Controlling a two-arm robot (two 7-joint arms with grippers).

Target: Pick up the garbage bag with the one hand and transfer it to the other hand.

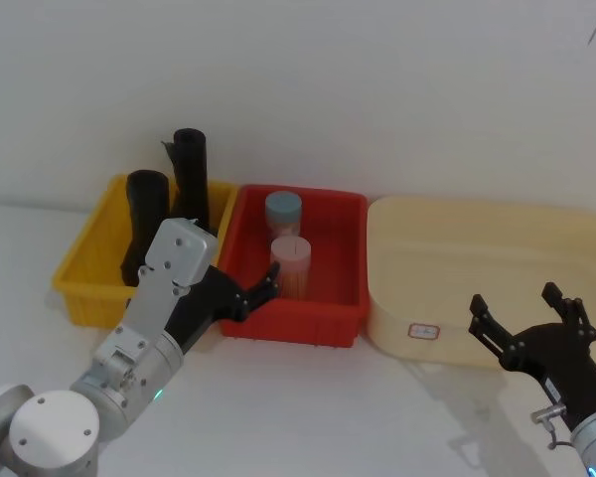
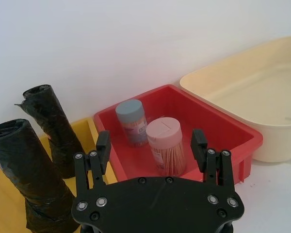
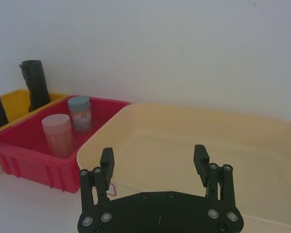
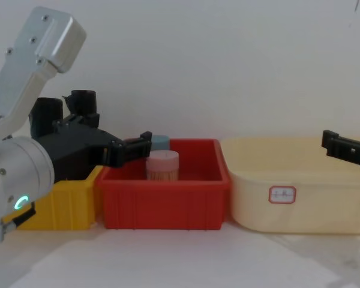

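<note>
Three containers in a row on the table (image 1: 377, 407). The yellow bin (image 1: 84, 260) holds two black rolls, the garbage bag (image 1: 146, 214) in front of the flap-topped roll (image 1: 191, 174). The red bin (image 1: 335, 288) holds a blue-lidded jar (image 1: 283, 211) and a pink-lidded jar (image 1: 290, 260), beside the cream tub (image 1: 397, 298). Left pincer (image 1: 258, 288) spread wide, holding nothing, above the red bin's left wall, near the bag; right pincer (image 1: 517, 303) spread wide, holding nothing, at the tub's near rim, with the tub's empty floor before it. In the chest view the left pincer covers most of both rolls; the left wrist view shows both down their length.

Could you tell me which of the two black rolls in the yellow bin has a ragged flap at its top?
The rear roll, standing closer to the red bin; the front garbage bag shows no flap.
</note>
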